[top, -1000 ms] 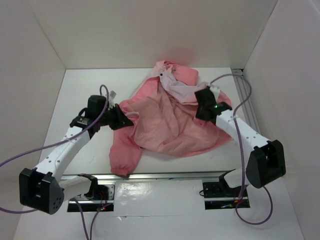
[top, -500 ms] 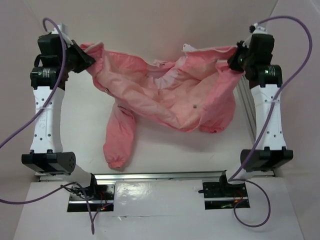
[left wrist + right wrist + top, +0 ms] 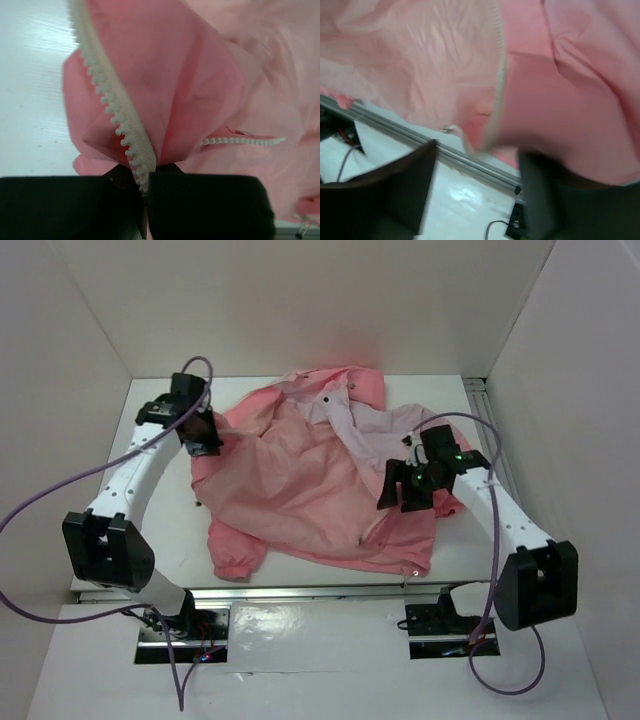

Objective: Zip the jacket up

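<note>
The pink jacket (image 3: 300, 490) lies spread on the white table, front open, with its paler lining showing near the collar. My left gripper (image 3: 208, 435) sits at the jacket's far left edge. In the left wrist view, the left gripper (image 3: 142, 187) is shut on the fabric edge that carries the white zipper teeth (image 3: 115, 115). My right gripper (image 3: 402, 490) hovers over the jacket's right side. In the right wrist view, the right gripper (image 3: 477, 150) stands wide open with nothing clamped. A blurred zipper edge (image 3: 499, 75) hangs just above its gap.
An aluminium rail (image 3: 330, 590) runs along the table's near edge, just below the jacket's hem. White walls enclose the table at the left, back and right. A second rail (image 3: 490, 430) lies along the right wall. A small metal piece (image 3: 447, 129) dangles at the hem.
Half a second ago both arms held the jacket stretched high between them. Now it lies on the table, the right gripper has opened and let go, and the left still grips its edge.
</note>
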Action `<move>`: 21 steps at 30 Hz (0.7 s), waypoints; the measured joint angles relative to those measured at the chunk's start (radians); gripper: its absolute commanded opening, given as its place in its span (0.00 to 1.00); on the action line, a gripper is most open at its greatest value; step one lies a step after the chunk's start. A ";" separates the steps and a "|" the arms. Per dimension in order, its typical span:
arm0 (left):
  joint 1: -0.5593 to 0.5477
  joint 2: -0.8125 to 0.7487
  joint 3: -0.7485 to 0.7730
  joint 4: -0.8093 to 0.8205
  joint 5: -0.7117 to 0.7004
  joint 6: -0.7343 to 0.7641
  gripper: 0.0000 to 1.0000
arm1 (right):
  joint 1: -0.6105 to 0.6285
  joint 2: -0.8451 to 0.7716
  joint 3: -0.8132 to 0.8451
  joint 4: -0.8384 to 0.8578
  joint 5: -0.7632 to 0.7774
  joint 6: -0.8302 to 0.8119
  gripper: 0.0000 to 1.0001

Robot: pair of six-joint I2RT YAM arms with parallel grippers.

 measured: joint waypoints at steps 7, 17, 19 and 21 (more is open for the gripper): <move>-0.364 -0.078 -0.056 0.042 -0.067 0.041 0.00 | 0.119 0.134 0.127 0.008 0.124 0.045 0.76; -0.776 -0.006 -0.229 0.004 -0.208 -0.060 0.00 | 0.197 -0.016 0.212 0.215 0.105 0.195 0.74; -0.820 -0.005 -0.270 -0.024 -0.220 -0.094 0.00 | 0.231 0.020 0.203 0.266 0.088 0.218 0.78; -0.846 -0.011 -0.296 -0.055 -0.230 -0.126 0.00 | 0.272 0.084 0.202 0.308 0.081 0.237 0.81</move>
